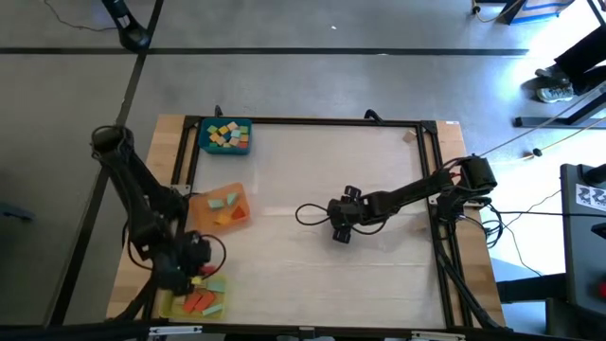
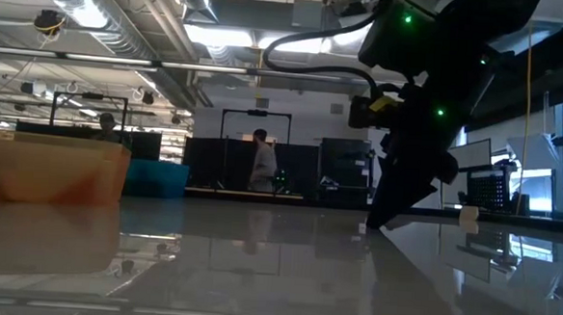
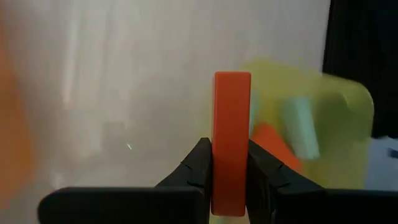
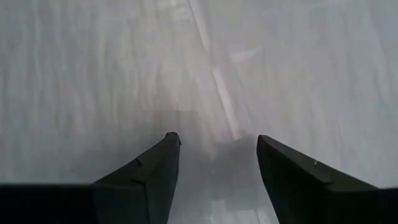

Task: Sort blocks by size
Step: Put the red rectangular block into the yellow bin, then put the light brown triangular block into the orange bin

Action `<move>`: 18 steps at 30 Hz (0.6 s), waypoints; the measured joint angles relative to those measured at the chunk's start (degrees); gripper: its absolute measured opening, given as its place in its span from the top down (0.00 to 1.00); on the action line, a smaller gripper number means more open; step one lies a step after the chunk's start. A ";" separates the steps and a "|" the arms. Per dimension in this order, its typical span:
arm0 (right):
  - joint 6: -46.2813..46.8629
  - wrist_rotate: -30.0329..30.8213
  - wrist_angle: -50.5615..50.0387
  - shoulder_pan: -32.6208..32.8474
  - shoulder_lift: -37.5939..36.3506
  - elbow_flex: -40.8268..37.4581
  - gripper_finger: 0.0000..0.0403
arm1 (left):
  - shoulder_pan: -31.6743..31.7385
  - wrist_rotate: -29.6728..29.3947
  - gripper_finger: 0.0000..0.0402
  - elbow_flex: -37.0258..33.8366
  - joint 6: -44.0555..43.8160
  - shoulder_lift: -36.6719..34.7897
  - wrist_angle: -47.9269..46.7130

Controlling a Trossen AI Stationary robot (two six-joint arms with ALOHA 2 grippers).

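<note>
left wrist view: left fingers [image 3: 229,171] pinch orange bar [image 3: 231,140] over yellow tray [image 3: 345,124]; right fingers [image 4: 217,155] apart

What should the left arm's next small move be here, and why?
Probably carry the long orange block a little farther over the yellow tray and lower it there. The left gripper is shut on that block, and the tray already holds other long pieces. The right gripper waits open over bare table mid-table.

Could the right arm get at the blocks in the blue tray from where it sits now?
Probably yes: the right gripper is open and empty at mid-table, with bare tabletop between it and the blue tray.
</note>
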 joint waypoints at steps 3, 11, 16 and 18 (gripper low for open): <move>-1.18 0.49 0.27 0.02 0.04 -0.02 0.46 | -2.14 2.66 0.90 0.00 -4.09 2.27 4.60; -1.31 0.62 0.39 0.02 0.09 -0.07 0.46 | -4.82 3.81 0.86 0.02 -8.51 5.98 9.64; -1.31 0.44 0.44 0.02 0.09 -0.09 0.46 | -4.45 3.83 0.76 0.00 -7.99 8.04 8.09; -1.34 0.50 0.46 0.02 0.11 -0.09 0.46 | -4.16 4.67 0.72 0.00 -8.67 8.08 7.21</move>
